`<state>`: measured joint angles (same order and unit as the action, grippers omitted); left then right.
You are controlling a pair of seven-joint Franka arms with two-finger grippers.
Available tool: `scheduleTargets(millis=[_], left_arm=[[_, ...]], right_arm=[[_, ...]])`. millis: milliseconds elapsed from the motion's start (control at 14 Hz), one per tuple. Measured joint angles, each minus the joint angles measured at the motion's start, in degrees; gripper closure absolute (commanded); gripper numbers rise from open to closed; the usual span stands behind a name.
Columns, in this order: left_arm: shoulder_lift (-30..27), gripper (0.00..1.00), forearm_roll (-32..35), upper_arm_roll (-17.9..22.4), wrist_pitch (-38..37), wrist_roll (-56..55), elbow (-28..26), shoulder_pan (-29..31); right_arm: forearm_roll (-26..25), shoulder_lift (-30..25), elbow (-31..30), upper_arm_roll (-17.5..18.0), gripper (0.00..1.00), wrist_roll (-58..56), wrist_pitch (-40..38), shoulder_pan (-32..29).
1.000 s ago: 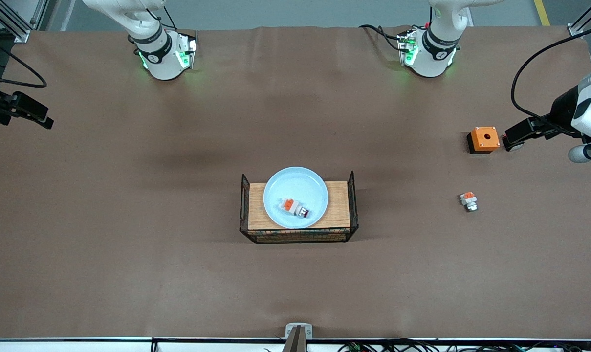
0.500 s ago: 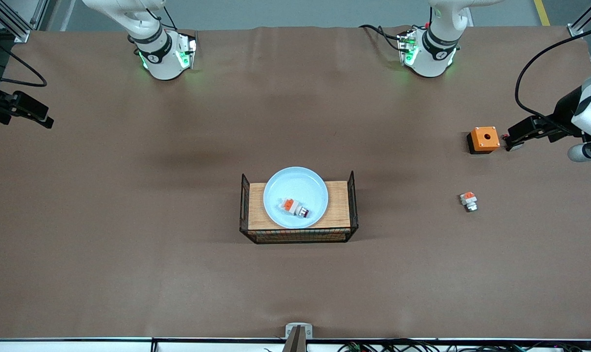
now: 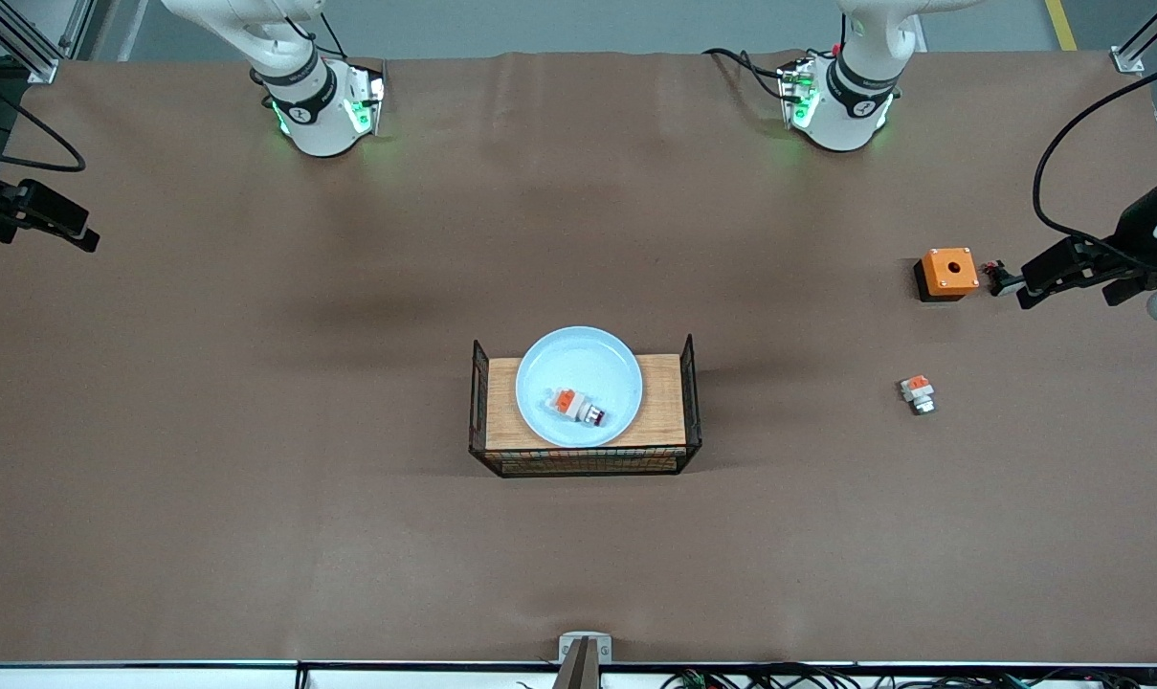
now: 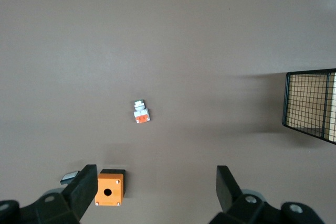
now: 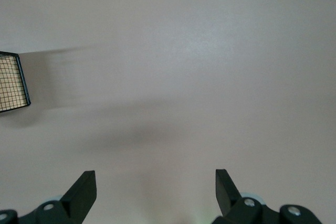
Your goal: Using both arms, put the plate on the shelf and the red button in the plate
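Note:
The pale blue plate point(image 3: 578, 364) rests on a wooden rack point(image 3: 669, 402) with black wire ends in the middle of the table. The red button point(image 3: 578, 409) lies in the plate, on the side nearer the front camera, dark red cap toward the left arm's end. My left gripper point(image 3: 1030, 285) is open and empty, in the air at the left arm's end of the table, beside the orange box. Its fingers point(image 4: 84, 187) frame the orange box and bare table. My right gripper point(image 3: 80, 236) is open and empty at the right arm's end of the table; its fingers point(image 5: 84, 187) also show.
An orange box with a round hole point(image 3: 948, 272) stands near the left gripper and shows in the left wrist view point(image 4: 109, 190). A small grey part point(image 4: 69, 176) lies beside it. A white-and-orange part with a silver tip point(image 3: 918, 393) lies nearer the front camera, also in the left wrist view point(image 4: 140, 114).
My left gripper has drawn back from the orange box toward the table's edge at the left arm's end. The right gripper has shifted slightly outward. The plate and button have not moved.

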<state>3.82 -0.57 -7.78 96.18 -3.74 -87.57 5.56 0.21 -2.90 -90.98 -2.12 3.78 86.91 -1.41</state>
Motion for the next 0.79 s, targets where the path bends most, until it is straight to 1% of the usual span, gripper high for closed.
scheduleTargets(millis=[571, 786], left_arm=[[0.00, 0.00, 0.00, -0.38, 0.43, 0.03, 0.13, -0.16], [0.00, 0.00, 0.00, -0.38, 0.47, 0.03, 0.15, -0.16]], right_arm=[[0.06, -0.36, -0.20, 0.25, 0.00, -0.27, -0.02, 0.00], [0.09, -0.78, -0.27, 0.37, 0.00, -3.47, 0.18, 0.00]])
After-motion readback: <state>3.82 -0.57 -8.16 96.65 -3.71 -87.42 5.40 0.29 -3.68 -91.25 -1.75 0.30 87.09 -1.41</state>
